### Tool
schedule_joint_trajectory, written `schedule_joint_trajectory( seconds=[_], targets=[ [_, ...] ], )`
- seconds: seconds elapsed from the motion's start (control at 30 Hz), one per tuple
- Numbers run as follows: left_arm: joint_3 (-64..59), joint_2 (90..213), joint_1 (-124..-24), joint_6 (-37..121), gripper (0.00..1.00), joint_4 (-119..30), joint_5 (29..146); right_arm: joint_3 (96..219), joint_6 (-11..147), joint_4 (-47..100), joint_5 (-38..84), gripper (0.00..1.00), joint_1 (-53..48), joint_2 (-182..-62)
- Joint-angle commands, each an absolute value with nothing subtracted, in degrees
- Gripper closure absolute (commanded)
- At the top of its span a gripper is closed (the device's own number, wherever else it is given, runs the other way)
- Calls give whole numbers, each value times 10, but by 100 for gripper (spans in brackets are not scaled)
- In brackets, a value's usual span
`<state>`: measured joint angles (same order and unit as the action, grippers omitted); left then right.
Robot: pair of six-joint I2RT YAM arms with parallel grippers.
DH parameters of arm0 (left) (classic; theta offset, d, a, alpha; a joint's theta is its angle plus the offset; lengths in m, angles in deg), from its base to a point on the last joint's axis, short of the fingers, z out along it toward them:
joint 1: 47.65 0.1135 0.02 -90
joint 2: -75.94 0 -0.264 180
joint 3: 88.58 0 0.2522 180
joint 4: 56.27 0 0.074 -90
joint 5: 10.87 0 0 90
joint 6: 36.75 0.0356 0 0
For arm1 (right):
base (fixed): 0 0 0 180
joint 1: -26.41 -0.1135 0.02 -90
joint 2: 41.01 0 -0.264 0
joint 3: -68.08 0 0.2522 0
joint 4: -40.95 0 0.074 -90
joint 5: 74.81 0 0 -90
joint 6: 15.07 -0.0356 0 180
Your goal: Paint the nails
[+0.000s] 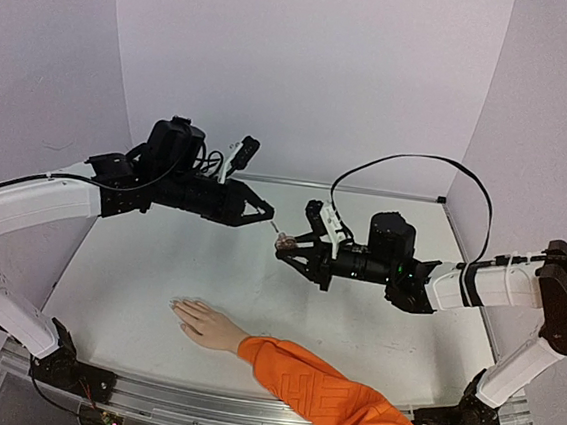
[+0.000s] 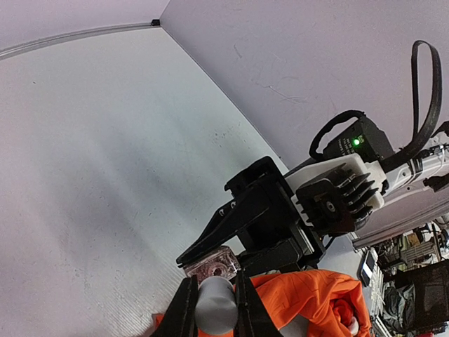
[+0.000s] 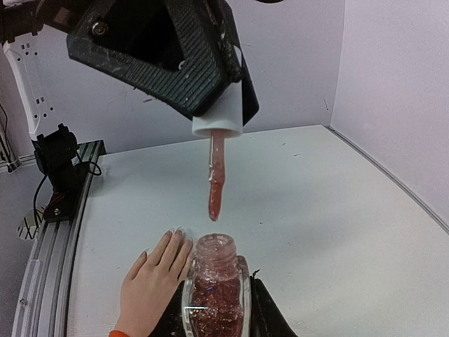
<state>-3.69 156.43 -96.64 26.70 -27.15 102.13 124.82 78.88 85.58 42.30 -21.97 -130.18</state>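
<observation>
A brush [image 3: 215, 188] wet with pinkish-red polish hung just above the open bottle [image 3: 214, 277]. On the way down to the hand [image 1: 203, 322], a drip could land on skin or on the table [image 1: 148, 260]. The left gripper [image 1: 264, 214] was clamped on the brush's white cap [image 3: 219, 118], and the right gripper [image 1: 283, 250] gripped the bottle. The nails [image 3: 177, 232], pale, seemingly unpainted and barely distinct from skin, lay near the middle of the table's near edge.
</observation>
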Motion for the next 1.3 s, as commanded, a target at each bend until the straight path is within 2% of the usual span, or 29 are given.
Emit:
schedule_joint_trajectory(
  seconds=[0.0,1.27],
  targets=[
    [-7,1568,-970,278,100,-301,1029,1256,774,904,414,100,-218,-1303],
    [2,1608,-984,276,100,-300,1039,1258,768,906,429,100,-218,-1306]
  ],
)
